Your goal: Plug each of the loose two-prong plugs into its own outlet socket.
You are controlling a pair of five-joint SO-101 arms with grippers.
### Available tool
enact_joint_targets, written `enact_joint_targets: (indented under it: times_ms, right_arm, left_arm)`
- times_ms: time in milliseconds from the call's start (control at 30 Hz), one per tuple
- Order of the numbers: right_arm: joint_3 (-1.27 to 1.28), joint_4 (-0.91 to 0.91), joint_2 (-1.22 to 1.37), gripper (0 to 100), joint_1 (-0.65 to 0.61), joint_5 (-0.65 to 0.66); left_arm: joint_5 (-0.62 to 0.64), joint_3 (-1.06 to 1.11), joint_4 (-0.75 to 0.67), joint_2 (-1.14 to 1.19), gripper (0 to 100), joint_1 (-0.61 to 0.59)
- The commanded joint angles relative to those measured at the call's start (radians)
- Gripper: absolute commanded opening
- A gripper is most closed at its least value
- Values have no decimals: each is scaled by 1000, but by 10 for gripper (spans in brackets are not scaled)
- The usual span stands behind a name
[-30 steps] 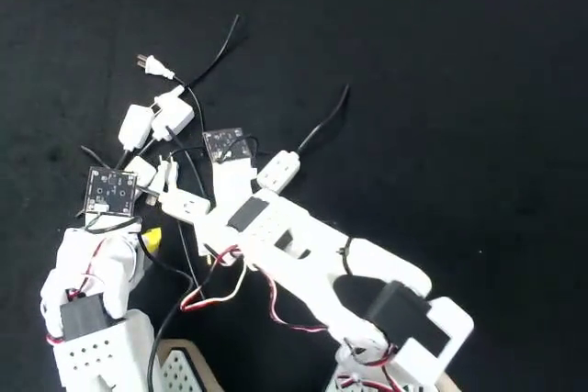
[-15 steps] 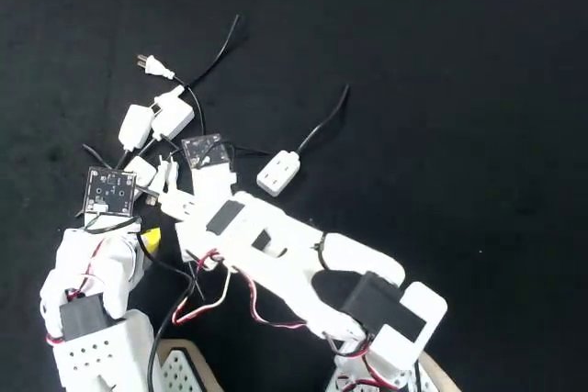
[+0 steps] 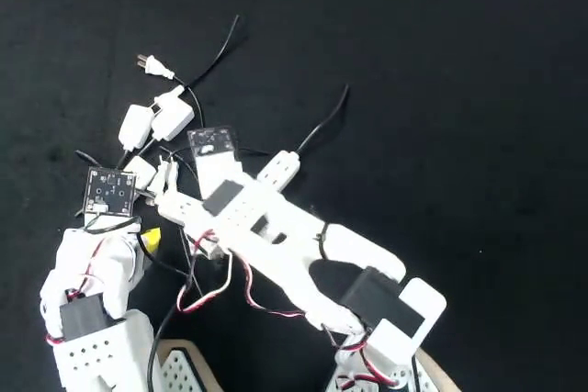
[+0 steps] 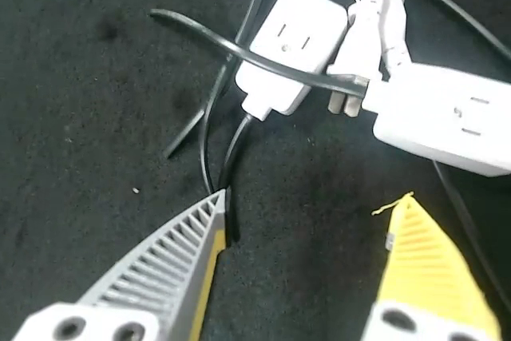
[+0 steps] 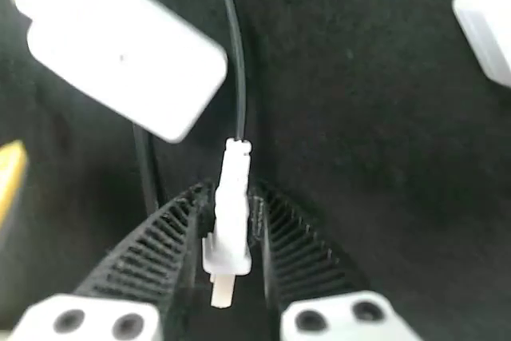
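Note:
My right gripper [image 5: 230, 196] is shut on a white two-prong plug [image 5: 228, 225]; its black cord [image 5: 236, 77] runs away from the jaws past a white outlet block [image 5: 120, 49]. In the high view the right arm [image 3: 276, 227] lies across the cable cluster. My left gripper [image 4: 311, 197] is open just above the mat, a black cord [image 4: 227, 173] touching its grey fingertip. Ahead of it lie a white outlet socket [image 4: 291, 45], a loose plug [image 4: 359, 45] with bare prongs and a second outlet block [image 4: 447, 117]. Another loose plug [image 3: 152, 66] lies at the far left.
Two white outlets [image 3: 156, 118] sit side by side near the far plug, and one more outlet [image 3: 280, 167] lies right of the right wrist. Black cords criss-cross the cluster. The black mat [image 3: 459, 117] stretches open to the right and far side.
The right arm swung left over the cluster, then stayed almost in place. The left arm has stayed put.

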Motion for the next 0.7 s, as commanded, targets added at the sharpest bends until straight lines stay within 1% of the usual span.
enact_joint_targets:
  times_ms: [0, 100, 167, 333, 433, 533, 667]
  right_arm:
    - [-128, 219, -30, 11, 32, 77]
    - [-96, 233, -122, 11, 71, 91]
    - [-45, 221, -217, 11, 101, 137]
    - [176, 100, -519, 11, 144, 213]
    - [306, 86, -691, 11, 181, 301]
    - [400, 89, -812, 11, 290, 391]
    - [443, 115, -928, 11, 437, 499]
  left_arm:
    - [-11, 2, -21, -5, 317, 21]
    - [-12, 2, -21, -5, 317, 31]
    - [-12, 2, -21, -5, 317, 31]
    - [-12, 2, -21, -5, 317, 31]
    - [-11, 2, -21, -5, 317, 28]
    - [-9, 2, -21, -5, 317, 25]
    - [-9, 2, -21, -5, 317, 31]
